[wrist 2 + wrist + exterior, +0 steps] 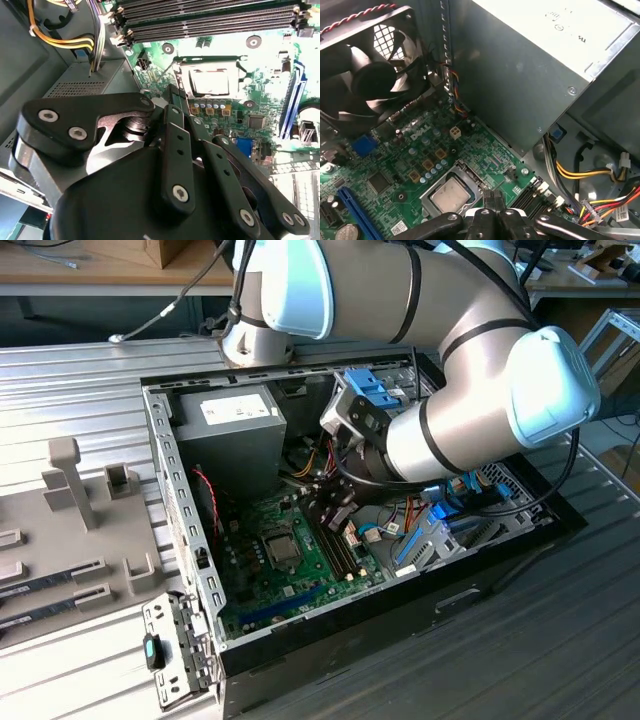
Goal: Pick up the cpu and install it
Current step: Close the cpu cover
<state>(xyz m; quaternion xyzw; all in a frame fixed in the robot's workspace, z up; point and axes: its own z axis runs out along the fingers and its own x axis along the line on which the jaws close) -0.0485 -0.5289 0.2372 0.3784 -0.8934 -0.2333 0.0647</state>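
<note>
Tool [492, 205] fingers pressed together, empty, hovering just beside small square silver-grey cpu [451, 194] seated in black socket frame [470, 176] on green motherboard [485, 150].

Exterior view high, oblique over open case [190, 540]; both wrist views close above motherboard [395, 165], sharing socket.

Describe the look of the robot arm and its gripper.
The arm is made of thick silver-grey tubes with pale blue caps at the joints and black rings between segments; black cables run along it. The gripper is matte black metal, built of flat linked bars held by silver screws, with narrow fingers.
</note>
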